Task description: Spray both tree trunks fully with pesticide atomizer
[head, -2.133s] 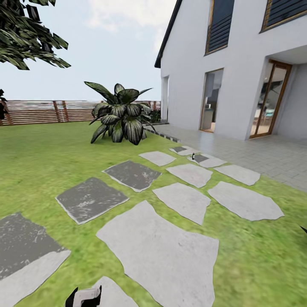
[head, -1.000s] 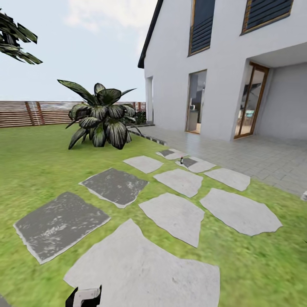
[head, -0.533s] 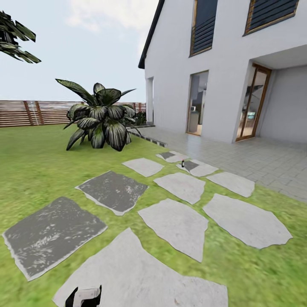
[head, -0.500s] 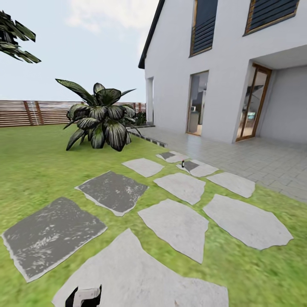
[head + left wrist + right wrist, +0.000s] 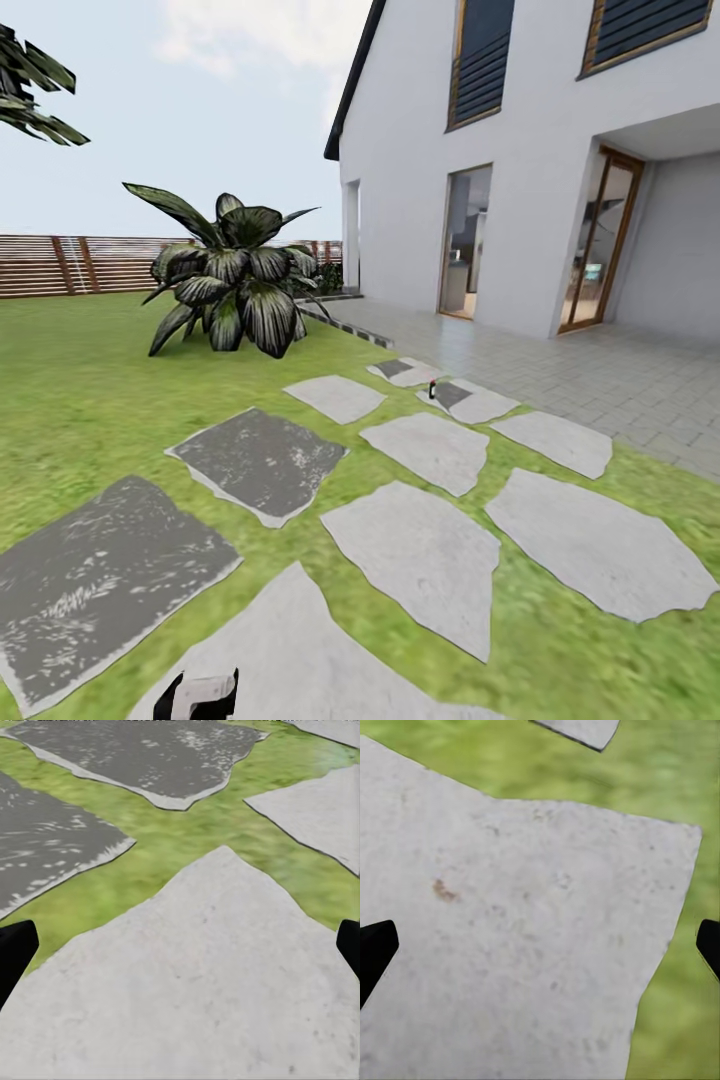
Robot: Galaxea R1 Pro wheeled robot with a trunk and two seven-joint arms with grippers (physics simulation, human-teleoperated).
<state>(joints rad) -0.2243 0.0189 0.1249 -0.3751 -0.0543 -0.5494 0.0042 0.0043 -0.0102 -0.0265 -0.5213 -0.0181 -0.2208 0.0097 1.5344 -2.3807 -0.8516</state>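
Compared with 2.1 s ago: whole head view shifted, so camera moved; broad-leaved plant (image 5: 228, 283) now further toward picture's left, stepping stones (image 5: 423, 447) drawn larger and nearer. Left gripper (image 5: 197, 694) at same spot on picture's lower edge as before.

Pesticide atomizer (image 5: 432, 389): small dark upright object with a faint red tip, on a far stepping stone, between the broad-leaved plant and the white house (image 5: 520, 150), near the edge of the grey paving (image 5: 600, 375). Well apart from both grippers.

Left gripper (image 5: 180, 945), wrist view: dark fingertips at opposite edges, spread wide, nothing between, above a pale stone bordered by grass (image 5: 187, 832). Right gripper (image 5: 540, 941), wrist view: fingertips likewise wide apart and empty, over a pale stone slab (image 5: 510, 930).

Wooden fence (image 5: 70, 265) beyond the plant; leaves of a tree (image 5: 30, 90) above the fence.
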